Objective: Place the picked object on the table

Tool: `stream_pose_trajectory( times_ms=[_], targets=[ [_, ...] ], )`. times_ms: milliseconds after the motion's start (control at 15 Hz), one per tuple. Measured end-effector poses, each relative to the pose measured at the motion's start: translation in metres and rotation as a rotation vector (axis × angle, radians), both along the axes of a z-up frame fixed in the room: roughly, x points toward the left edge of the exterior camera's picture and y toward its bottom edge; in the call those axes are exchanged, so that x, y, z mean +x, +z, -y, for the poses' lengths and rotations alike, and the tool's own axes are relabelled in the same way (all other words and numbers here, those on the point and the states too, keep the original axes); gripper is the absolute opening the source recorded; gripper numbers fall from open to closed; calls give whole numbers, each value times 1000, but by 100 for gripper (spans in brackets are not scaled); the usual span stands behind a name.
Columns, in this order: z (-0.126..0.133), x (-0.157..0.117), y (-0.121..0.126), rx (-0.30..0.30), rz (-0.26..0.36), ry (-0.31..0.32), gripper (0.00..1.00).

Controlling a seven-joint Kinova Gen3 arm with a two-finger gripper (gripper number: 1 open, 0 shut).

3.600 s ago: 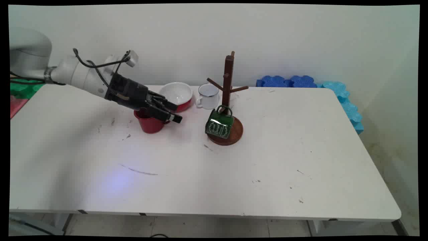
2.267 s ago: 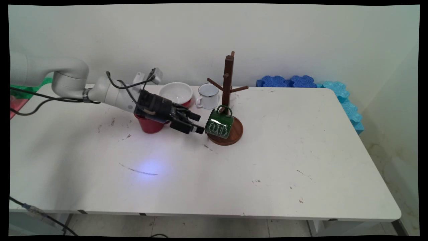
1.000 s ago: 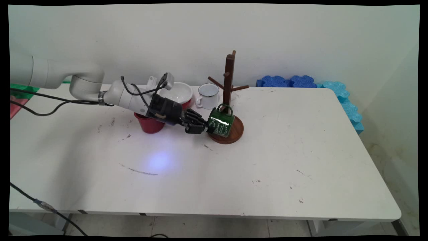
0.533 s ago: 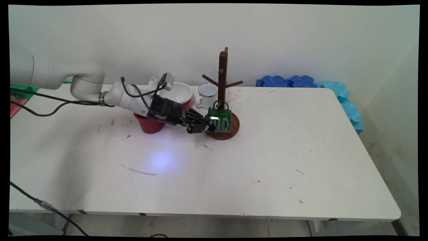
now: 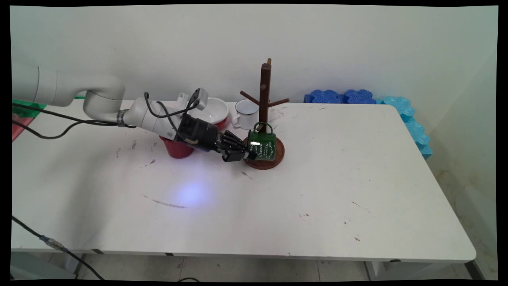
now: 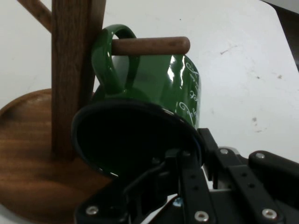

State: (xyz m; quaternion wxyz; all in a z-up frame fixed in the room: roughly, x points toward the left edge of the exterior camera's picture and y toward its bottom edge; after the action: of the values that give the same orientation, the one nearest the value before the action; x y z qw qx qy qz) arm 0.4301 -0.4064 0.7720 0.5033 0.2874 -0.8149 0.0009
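- Gripping the green mug [image 5: 263,146] by its rim, the jaws are closing on the mug wall. The hand view shows one finger inside the dark mouth and the other outside against the green side [image 6: 163,88].
- The mug is hanging by its handle on a low peg [image 6: 150,45] of the wooden mug tree [image 5: 264,92]. It is sitting just above the tree's round base [image 5: 279,155], with its mouth facing the arm.
- A few seconds ago the hand was hovering over the red cup [image 5: 175,148]. It has since been travelling right, arriving at the mug with its jaws apart and then clamping the rim about a second ago.
- Since that clamp the mug has been swinging from a slanted hang to a more level one, its lettered side now facing the main view.
- The mug tree has been shifting with it: the post and base are now standing slightly further left on the surface [image 5: 325,190] than before. So the pull on the mug is dragging the stand along, while the handle is still sitting over the peg.
- Behind the arm, the red-and-white bowl [image 5: 214,110] and the white enamel mug [image 5: 246,114] are staying where they were, and the red cup is standing untouched under the wrist.
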Motion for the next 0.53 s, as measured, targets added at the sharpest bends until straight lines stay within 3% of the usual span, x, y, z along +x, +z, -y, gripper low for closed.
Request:
stream_pose_trajectory(
  times_ms=[533],
  targets=[
    [-1, -3, 8, -26, 13, -27, 0]
  ],
)
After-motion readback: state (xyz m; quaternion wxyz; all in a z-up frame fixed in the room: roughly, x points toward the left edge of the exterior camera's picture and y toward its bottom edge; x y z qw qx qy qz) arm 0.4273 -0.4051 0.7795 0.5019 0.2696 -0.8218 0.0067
